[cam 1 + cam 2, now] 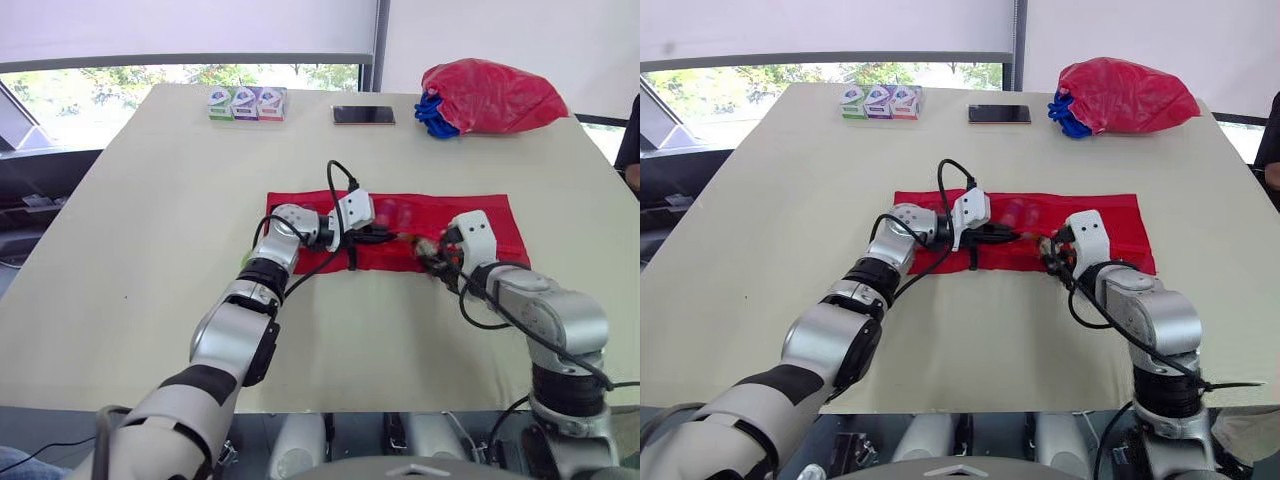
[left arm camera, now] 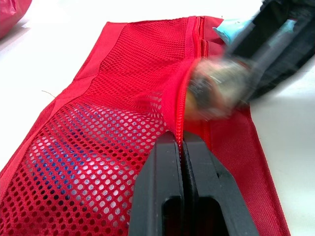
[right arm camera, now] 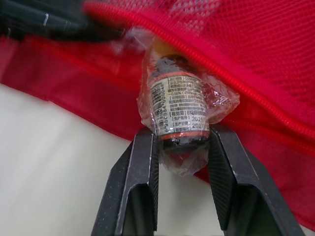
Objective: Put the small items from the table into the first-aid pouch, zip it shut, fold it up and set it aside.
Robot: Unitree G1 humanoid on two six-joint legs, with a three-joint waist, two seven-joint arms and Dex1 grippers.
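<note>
Wears rounded silver-grey shells along left arm (image 1: 235,330) and right arm (image 1: 550,310), with black bands at the joints. Carries a white boxy block (image 1: 356,211) at each wrist. Trails thin black cables (image 1: 330,180) in loose loops from both wrists. Ends in left gripper (image 2: 182,140) and right gripper (image 3: 183,135) alike: two matte black fingers (image 3: 135,182) each, flat on the inner faces, bevelled outside, tapering toward the tips.

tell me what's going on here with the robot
The robot is packing the red first-aid pouch, which lies flat on the table. Its left pincer pinches the mesh pocket's edge at the zipper, lifting the opening. Its right pincer grips a plastic-wrapped bottle, top just entering that opening. Three small boxes sit at the far edge.
</note>
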